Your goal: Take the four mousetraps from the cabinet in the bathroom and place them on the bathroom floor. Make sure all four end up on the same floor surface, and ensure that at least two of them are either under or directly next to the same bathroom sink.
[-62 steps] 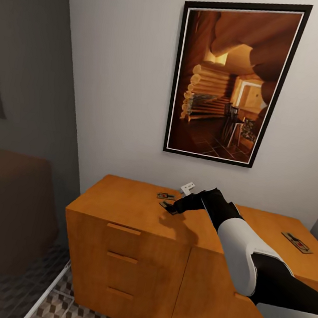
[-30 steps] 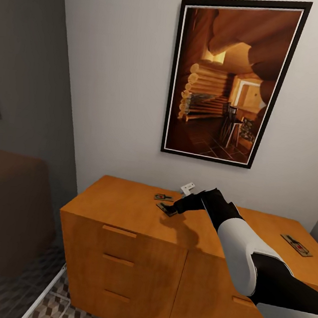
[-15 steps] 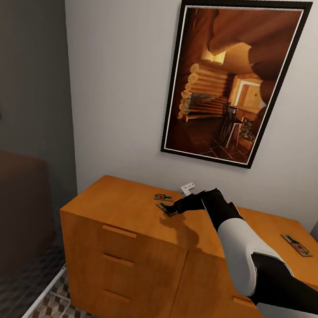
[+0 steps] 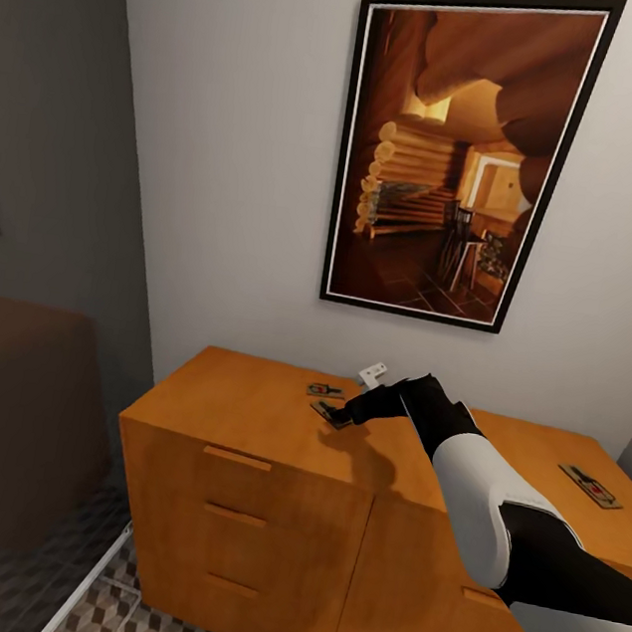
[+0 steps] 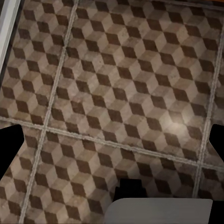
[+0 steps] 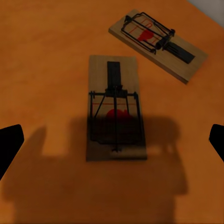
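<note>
almost nothing has changed in the last moments: the cabinet looks the same and the long right arm is still stretched out over its top, so no mousetrap is picked up yet. the right pincer hangs just above the near mousetrap with its fingers wide apart, and a second mousetrap lies just beside it. the left pincer is open too, pointing down at the bathroom floor.
</note>
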Motion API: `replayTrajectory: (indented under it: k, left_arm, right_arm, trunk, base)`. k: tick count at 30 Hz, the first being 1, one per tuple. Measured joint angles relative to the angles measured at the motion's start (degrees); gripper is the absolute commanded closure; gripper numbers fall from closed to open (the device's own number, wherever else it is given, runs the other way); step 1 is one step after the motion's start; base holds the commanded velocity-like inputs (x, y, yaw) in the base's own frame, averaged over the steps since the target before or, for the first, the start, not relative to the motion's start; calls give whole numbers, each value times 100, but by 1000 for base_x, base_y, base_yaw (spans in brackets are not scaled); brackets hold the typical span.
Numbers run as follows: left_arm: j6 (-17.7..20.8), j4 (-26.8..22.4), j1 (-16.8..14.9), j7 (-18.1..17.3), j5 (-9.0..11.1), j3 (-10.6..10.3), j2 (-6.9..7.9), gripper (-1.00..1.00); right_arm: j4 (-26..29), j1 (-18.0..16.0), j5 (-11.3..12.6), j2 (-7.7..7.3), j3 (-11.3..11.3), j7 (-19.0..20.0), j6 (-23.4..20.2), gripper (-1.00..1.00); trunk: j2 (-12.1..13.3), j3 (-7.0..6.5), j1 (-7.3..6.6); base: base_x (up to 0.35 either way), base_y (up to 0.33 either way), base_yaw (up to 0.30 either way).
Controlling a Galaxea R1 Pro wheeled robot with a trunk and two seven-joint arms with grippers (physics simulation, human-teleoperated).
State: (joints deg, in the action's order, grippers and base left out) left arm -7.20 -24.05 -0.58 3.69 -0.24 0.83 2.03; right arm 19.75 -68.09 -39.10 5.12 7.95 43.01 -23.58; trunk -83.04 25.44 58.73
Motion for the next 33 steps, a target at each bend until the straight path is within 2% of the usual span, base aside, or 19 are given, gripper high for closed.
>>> replayTrajectory:
  k: [21,33]
  left_arm:
    - [0,-5,0,0,0,0,0,-100]
    - [0,-6,0,0,0,0,0,-100]
  right_arm:
    - [0,0,11,0,0,17,5,-100]
    - [0,0,24,0,4,134,33,-100]
  trunk:
    - [0,166,0]
    - [0,181,0]
  base:
    - [0,0,0]
    - [0,0,0]
